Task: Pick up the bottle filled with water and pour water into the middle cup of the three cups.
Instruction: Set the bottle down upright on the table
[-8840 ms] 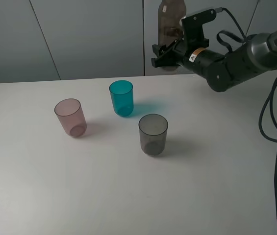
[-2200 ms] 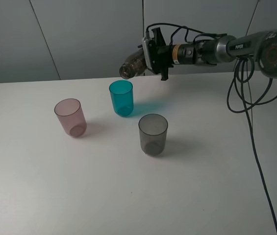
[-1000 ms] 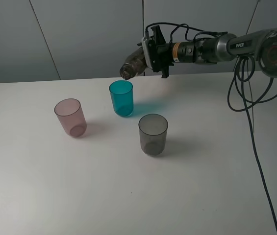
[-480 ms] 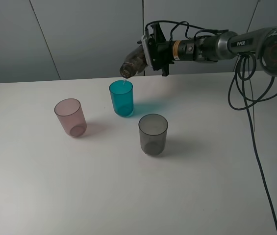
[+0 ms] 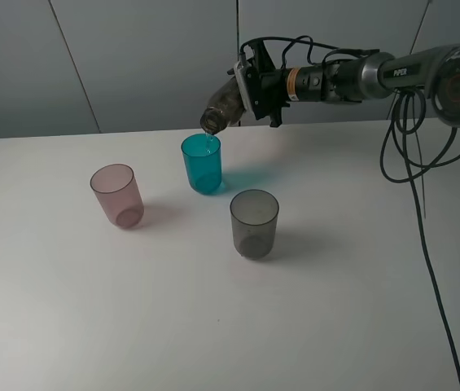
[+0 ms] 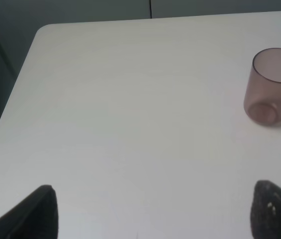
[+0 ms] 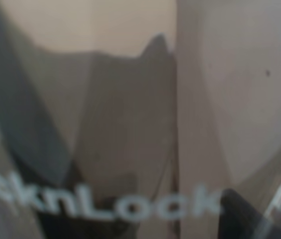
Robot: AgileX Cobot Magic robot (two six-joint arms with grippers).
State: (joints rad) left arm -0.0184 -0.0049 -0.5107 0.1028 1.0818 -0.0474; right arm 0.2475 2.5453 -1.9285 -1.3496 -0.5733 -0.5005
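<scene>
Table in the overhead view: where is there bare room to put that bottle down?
The table is bare between the grey cup and the hanging cable, and across the wide front strip nearer than the pink cup. Crowded: the cluster of cups, with the bottle tilted over the teal cup.

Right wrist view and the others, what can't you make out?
Right wrist view: the blurred bottle fills it; cups and jaws hidden.
Exterior high view: water level in the teal cup too small to tell; bottle's base hidden by right jaws.
Left wrist view: left jaws cut off by the edge; of the cups, only the pink cup shows.
</scene>
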